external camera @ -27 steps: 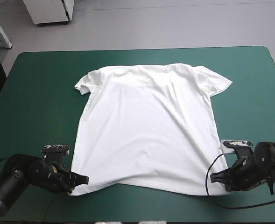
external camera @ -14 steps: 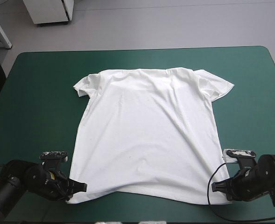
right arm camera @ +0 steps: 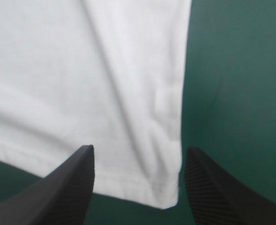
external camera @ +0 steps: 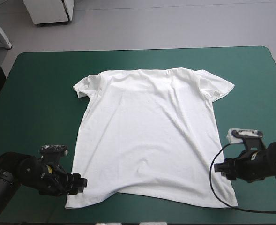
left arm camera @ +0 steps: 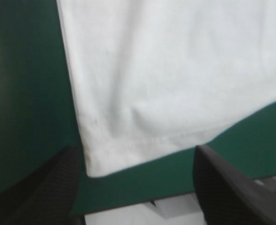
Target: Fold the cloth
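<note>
The white T-shirt (external camera: 149, 136) lies spread flat on the teal-green cover (external camera: 34, 93), collar toward the far edge and hem toward the near edge. My left gripper (external camera: 81, 182) sits at the hem's left corner and is open. In the left wrist view that corner of the T-shirt (left arm camera: 175, 84) lies on the table ahead of the left gripper (left arm camera: 135, 149), between its parted fingers and loose. My right gripper (external camera: 222, 167) is open beside the hem's right corner. The right wrist view shows the T-shirt (right arm camera: 81, 70) corner resting free between the fingers of the right gripper (right arm camera: 140, 149).
Bare teal-green cover surrounds the shirt on both sides and beyond the collar. The near table edge runs close behind both grippers. A white cabinet (external camera: 48, 10) stands on the floor past the far edge.
Both grippers were shut on the hem corners earlier, drawing the shirt toward the near edge. Both have now opened and let go, and the right gripper has shifted slightly away from the near edge.
</note>
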`<state>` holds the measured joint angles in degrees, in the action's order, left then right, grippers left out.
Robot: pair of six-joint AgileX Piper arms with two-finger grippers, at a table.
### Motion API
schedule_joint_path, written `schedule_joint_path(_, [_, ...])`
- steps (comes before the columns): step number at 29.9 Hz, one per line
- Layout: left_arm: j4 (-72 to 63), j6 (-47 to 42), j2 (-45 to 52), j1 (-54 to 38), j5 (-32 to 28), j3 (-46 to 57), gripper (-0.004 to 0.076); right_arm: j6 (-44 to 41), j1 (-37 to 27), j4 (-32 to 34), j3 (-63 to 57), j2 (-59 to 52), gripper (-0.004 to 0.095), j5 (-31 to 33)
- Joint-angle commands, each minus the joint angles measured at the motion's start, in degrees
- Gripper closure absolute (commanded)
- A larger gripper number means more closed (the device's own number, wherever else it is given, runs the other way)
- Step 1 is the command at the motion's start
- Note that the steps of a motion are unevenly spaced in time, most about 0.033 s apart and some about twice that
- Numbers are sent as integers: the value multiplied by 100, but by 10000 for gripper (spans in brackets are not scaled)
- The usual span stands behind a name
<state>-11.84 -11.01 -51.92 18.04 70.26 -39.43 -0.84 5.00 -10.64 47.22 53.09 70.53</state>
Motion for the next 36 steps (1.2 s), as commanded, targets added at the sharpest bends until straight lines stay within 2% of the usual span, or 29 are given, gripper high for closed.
schedule_joint_path(1, [621,-209,-176,34,-143,-995,214,-177,-8,634,1011,162,364,104])
schedule_joint_path(3, [984,-209,-449,24,-128,-1350,214,-226,-8,819,1471,381,386,104])
schedule_joint_path(9, [1561,-121,-1978,-100,-295,-2628,214,-226,-8,792,2615,1270,403,26])
schedule_joint_path(15, [766,497,-3427,-818,-492,-3869,214,-226,-8,743,3100,1895,405,-64])
schedule_joint_path(21, [984,780,-4573,-967,-308,-5118,214,-226,-8,640,3176,2123,421,-314])
schedule_joint_path(27, [986,769,-5387,-967,-221,-5794,214,-226,-8,640,3176,2237,432,-342])
schedule_joint_path(36, [929,762,-6013,-967,-376,-5883,214,-226,-16,697,3176,2254,468,-465])
